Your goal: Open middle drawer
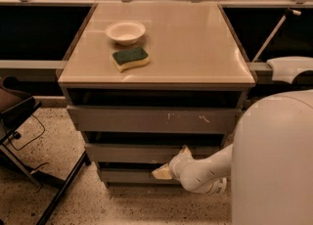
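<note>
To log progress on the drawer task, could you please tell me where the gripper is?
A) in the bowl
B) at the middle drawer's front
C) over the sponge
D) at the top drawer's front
B: the gripper sits against the middle drawer front, right of centre, below the scratched top drawer and far from the bowl and sponge on the countertop.
</note>
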Tool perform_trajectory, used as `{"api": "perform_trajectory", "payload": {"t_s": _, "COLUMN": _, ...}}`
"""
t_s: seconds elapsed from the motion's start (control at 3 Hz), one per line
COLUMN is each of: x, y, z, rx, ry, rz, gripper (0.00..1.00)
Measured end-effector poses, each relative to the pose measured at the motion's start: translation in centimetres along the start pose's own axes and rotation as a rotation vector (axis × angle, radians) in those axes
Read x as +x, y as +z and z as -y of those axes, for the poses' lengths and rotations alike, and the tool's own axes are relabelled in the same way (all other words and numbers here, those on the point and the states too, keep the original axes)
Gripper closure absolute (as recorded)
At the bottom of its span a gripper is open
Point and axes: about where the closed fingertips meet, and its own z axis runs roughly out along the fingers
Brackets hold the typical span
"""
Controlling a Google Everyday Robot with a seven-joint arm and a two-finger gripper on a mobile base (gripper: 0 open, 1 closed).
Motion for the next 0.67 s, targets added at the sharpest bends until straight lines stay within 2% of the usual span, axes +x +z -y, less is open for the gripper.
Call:
{"api": "perform_trajectory", "payload": {"t_s": 0.33, "x": -0.3, "y": -0.3, "z": 0.1, "rx": 0.008, "ry": -0.007, "rz": 0.003, "gripper": 0.0}}
{"api": "perform_trajectory", "payload": {"t_s": 0.67, "x": -1.6, "y": -1.5, "z": 0.7, "rx": 0.062, "ry": -0.054, "rz": 0.007, "gripper": 0.0}}
